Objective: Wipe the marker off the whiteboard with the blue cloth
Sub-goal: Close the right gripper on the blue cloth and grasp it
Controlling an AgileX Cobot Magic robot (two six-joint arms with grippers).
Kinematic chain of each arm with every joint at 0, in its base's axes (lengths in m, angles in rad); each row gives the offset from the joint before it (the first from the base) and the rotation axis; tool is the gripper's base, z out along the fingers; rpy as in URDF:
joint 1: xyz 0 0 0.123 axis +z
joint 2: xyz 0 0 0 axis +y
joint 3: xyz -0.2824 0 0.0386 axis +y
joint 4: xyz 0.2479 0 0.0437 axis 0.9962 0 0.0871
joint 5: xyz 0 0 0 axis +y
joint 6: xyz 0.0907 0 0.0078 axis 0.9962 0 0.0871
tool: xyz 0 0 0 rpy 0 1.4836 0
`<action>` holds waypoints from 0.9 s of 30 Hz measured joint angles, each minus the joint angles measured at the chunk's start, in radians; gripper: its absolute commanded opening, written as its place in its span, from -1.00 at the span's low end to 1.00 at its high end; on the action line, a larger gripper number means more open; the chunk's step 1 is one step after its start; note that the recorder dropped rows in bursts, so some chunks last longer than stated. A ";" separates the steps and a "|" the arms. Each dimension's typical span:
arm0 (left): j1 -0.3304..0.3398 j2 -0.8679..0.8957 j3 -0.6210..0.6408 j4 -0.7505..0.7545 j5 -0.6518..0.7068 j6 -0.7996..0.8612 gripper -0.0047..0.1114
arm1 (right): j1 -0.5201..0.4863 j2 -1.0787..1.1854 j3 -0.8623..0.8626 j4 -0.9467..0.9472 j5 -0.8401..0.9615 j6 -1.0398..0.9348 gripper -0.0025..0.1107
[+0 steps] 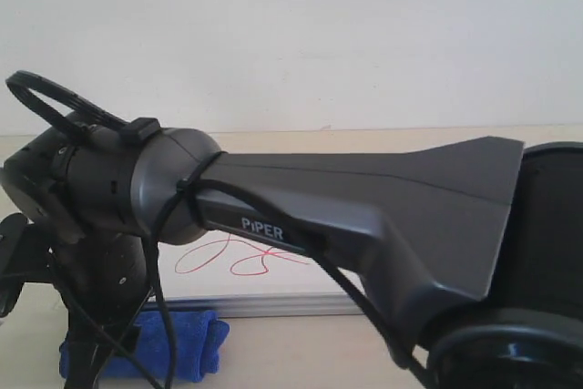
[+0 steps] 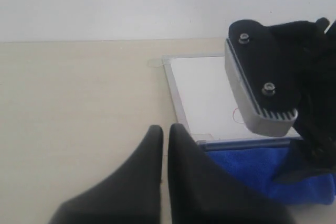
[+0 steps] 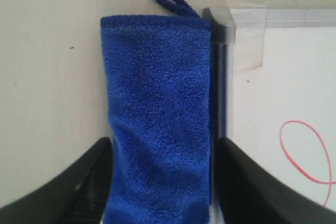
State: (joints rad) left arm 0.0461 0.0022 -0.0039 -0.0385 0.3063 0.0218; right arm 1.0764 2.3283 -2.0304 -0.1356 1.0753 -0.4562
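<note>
We judged the step as pick-up of the blue cloth point(image 3: 157, 119); no wiping was done yet, since the marker point(image 1: 246, 260) stood whole on the whiteboard point(image 3: 283, 77). The cloth lay as a folded bundle on the table point(image 2: 79, 103), at the near-left of the scene, along the board's near edge and right against the frame, its hang loop at one end.

R gripper point(image 3: 164, 142) sat over the cloth w/ jaws wide, one finger on the table side, the other over the board's frame, cloth between them and not gripped. L gripper point(image 2: 165, 127) hung further left above bare table, jaws all but together, nothing between.

Next move, as we saw it: close R jaws on the bundle w/o catching the frame, lift, carry it far-right onto the scribble, press and rub. Risk: finger on the frame side snags the board.

Containers: none in view.
</note>
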 measured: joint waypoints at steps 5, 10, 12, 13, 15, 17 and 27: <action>0.000 0.000 0.000 0.000 0.000 0.000 -0.85 | 0.000 0.032 0.000 0.018 -0.005 0.008 0.02; 0.000 0.000 0.000 0.000 0.000 0.000 -0.85 | 0.000 0.061 0.000 0.023 -0.008 0.012 0.02; 0.000 0.000 0.000 0.000 0.000 0.000 -0.85 | 0.000 0.070 0.000 0.023 -0.010 0.012 0.02; 0.000 0.000 0.000 0.000 0.000 0.000 -0.85 | 0.000 0.073 0.000 0.023 -0.013 0.012 0.02; 0.000 0.000 0.000 0.000 0.000 0.000 -0.85 | 0.000 0.075 0.000 0.021 -0.019 0.020 -0.01; 0.000 0.000 0.000 0.000 0.000 0.000 -0.85 | 0.000 0.077 -0.001 0.021 -0.028 0.028 -0.13; 0.000 0.000 0.000 0.000 0.000 0.000 -0.85 | 0.000 0.077 -0.001 0.015 -0.034 0.046 -0.96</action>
State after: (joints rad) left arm 0.0461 0.0022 -0.0039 -0.0385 0.3063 0.0218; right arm 1.0764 2.4051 -2.0312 -0.1206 1.0411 -0.4097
